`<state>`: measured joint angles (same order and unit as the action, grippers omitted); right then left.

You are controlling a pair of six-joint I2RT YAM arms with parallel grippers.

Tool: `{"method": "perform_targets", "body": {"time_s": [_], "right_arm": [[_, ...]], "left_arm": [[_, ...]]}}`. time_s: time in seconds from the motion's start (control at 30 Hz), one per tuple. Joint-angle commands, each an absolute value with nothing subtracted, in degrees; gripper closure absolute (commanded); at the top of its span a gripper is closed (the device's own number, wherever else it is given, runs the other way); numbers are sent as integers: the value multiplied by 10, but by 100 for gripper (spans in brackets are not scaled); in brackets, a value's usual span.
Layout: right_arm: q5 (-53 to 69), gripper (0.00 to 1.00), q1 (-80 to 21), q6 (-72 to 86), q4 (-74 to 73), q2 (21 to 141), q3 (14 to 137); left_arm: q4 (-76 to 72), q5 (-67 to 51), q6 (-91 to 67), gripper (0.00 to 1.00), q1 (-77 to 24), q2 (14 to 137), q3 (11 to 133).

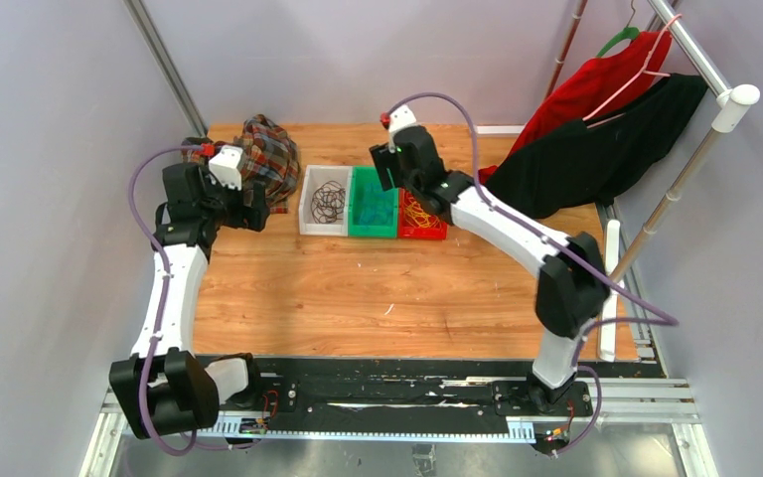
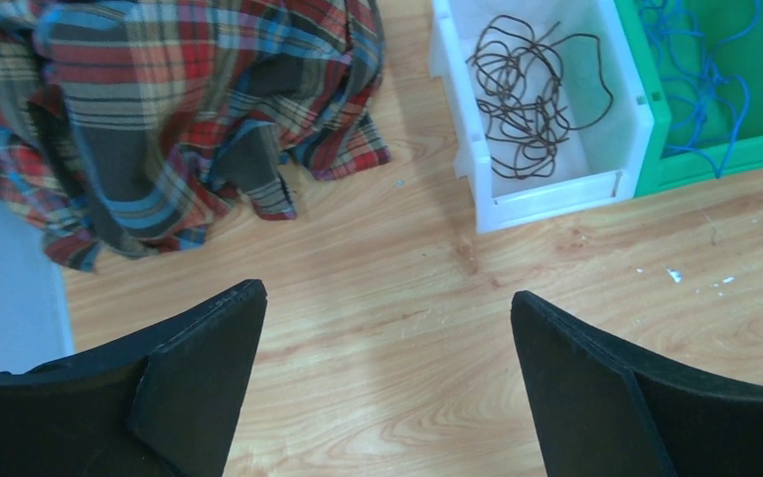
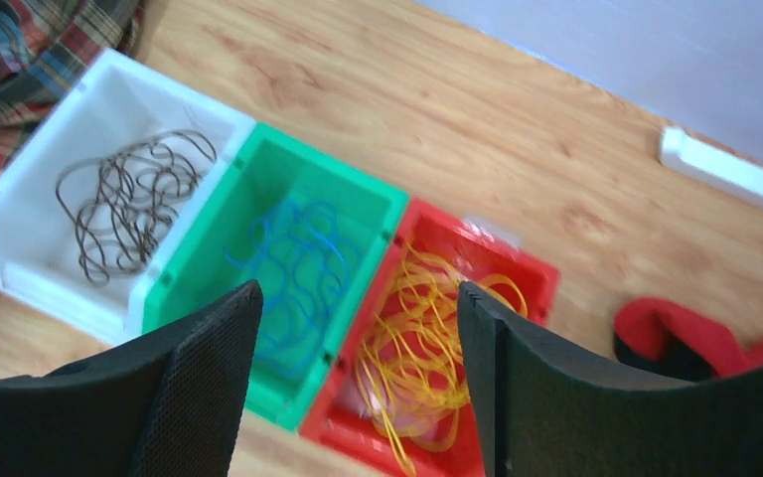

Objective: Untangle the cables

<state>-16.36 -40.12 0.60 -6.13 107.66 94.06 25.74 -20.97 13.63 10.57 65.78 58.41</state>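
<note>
Three bins stand side by side at the back of the table. The black cables lie in the white bin. In the green bin are the blue cables. The yellow cables fill the red bin, one strand drooping over its near wall. My right gripper hovers above the green and red bins, open and empty. My left gripper is open over bare wood, left of the white bin.
A crumpled plaid cloth lies at the back left, close to the white bin. Red and black garments hang from a rack at the right, reaching the table. A white strip lies by the back wall.
</note>
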Motion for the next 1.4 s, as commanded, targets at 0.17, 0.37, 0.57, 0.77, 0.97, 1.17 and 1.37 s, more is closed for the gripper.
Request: {"method": "perform_targets", "body": {"time_s": [0.17, 0.37, 0.57, 0.77, 0.97, 1.17, 1.37], "right_arm": [[-409, 28, -382, 31, 70, 811, 579], [-586, 28, -326, -1, 259, 695, 339], [-588, 27, -229, 117, 123, 699, 313], [-567, 27, -169, 68, 240, 658, 242], [-543, 27, -119, 76, 308, 683, 197], [-471, 27, -113, 16, 450, 734, 167], [-375, 28, -113, -49, 499, 783, 172]], "left_arm": [[-64, -329, -7, 2, 111, 667, 392], [-212, -344, -28, 2, 111, 731, 308], [-355, -295, -18, 2, 111, 759, 246], [-497, -255, -39, 2, 110, 799, 202], [-516, -228, -29, 2, 98, 781, 177], [-748, -110, 38, 2, 13, 779, 45], [-647, -127, 52, 2, 10, 773, 87]]}}
